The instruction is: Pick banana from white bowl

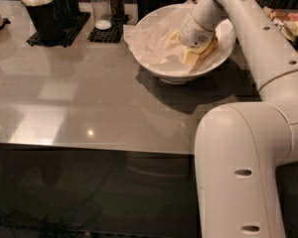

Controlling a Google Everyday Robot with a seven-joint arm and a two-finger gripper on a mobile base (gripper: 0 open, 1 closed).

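Near the far edge of the table, toward its right corner, the end effector sits down inside the white bowl. The banana lies touching its right side, with its long axis apparently running toward the far-right rim. I cannot tell whether the end effector grips it.

Gripper in white bowl, far-R on table; shakers behind-L.
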